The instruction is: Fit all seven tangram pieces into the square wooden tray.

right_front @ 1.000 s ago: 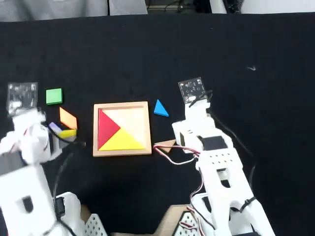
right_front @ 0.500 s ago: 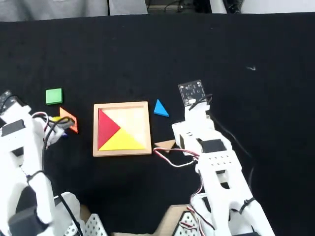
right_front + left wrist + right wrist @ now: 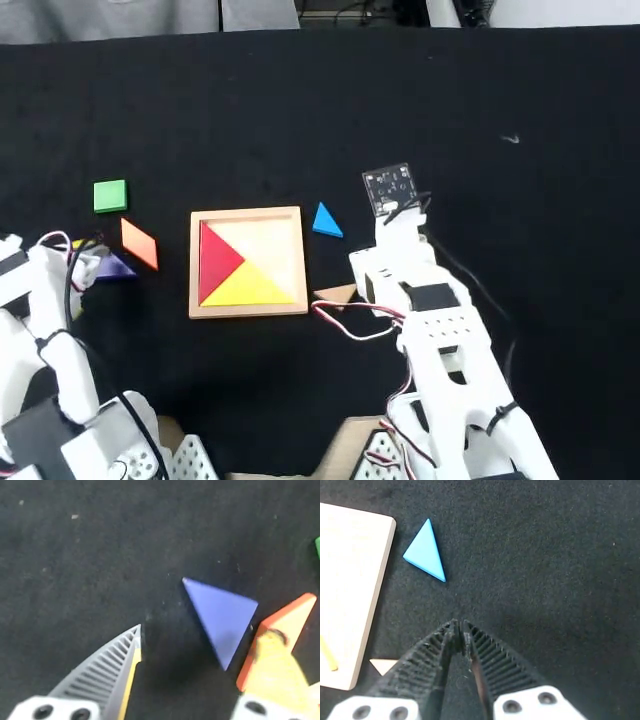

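Your right gripper (image 3: 458, 626) – black ribbed fingers pressed together over the black cloth (image 3: 545, 555) | light blue triangular piece (image 3: 426, 552) ahead, just beside the pale wooden tray (image 3: 355, 580) | small tan triangle (image 3: 382, 666) – near the tray's corner

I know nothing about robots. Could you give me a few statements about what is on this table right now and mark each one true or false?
1. The wooden tray holds a red triangle and a yellow triangle. True.
2. The green square sits inside the tray. False: it lies on the black table, apart from the tray, on the left arm's side.
3. The right end effector is shut and holds nothing. True.
4. The left end effector is clamped on the purple triangle. False: it is open, and the purple triangle lies flat on the table.
5. The light blue triangle lies on the table outside the tray. True.
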Tool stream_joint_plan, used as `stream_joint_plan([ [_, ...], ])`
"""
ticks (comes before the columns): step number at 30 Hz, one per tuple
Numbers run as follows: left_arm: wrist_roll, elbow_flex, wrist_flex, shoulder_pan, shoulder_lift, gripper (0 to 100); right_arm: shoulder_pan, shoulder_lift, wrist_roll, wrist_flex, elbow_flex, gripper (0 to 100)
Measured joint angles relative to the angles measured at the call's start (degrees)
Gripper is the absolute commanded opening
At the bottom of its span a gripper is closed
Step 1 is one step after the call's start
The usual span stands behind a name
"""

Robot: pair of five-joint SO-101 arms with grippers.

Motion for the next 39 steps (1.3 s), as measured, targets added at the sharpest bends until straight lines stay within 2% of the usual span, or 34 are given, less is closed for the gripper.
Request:
stream_joint_plan([
  [8,0.26,-1.14,-6.51,-0.09,6.86,29,0.0,0.0,0.0,0.0,0.0,1.5],
  [17,3.87,-4.84,-6.51,2.29,10.11,34,0.0,0.0,0.0,0.0,0.0,1.5],
  [22,4.13,-4.84,-6.51,4.66,10.29,34,0.0,0.0,0.0,0.0,0.0,1.5],
  [33,6.07,-8.0,-6.51,4.75,16.97,34,0.0,0.0,0.0,0.0,0.0,1.5],
  [39,5.98,-10.9,-4.4,3.96,18.02,26,0.0,0.0,0.0,0.0,0.0,1.5],
])
